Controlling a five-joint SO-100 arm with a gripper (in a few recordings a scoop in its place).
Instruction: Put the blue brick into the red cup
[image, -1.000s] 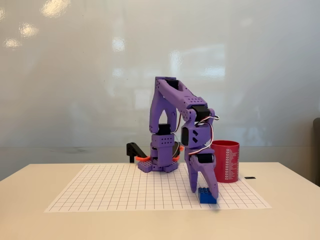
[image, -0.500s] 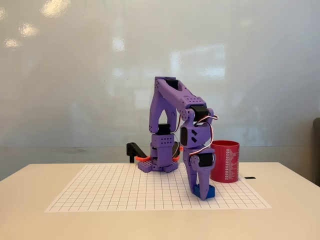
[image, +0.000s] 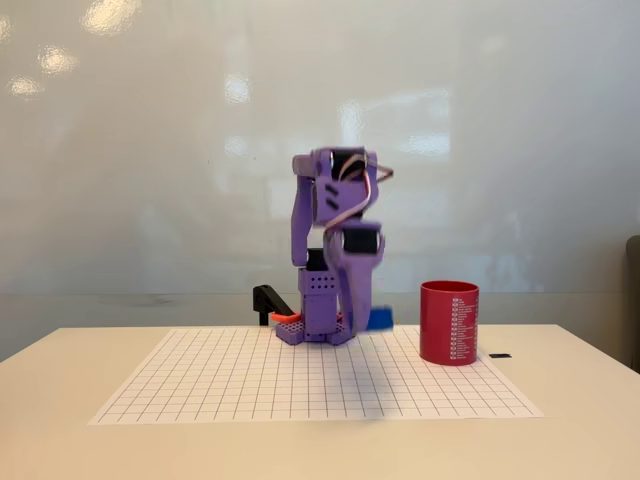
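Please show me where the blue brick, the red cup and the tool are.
blue brick (image: 380, 319), fixed view, its blurred right end.
red cup (image: 448, 325), fixed view, middle of its side.
tool (image: 362, 318), fixed view, its blurred tip at the brick.

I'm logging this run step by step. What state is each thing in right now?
Blue brick: off the table, held in the gripper, slightly blurred.
Gripper: shut on the brick, raised above the grid sheet, left of the cup in the fixed view.
Red cup: upright on the grid sheet, open end up; inside hidden.
Grid sheet: lying flat on the table.
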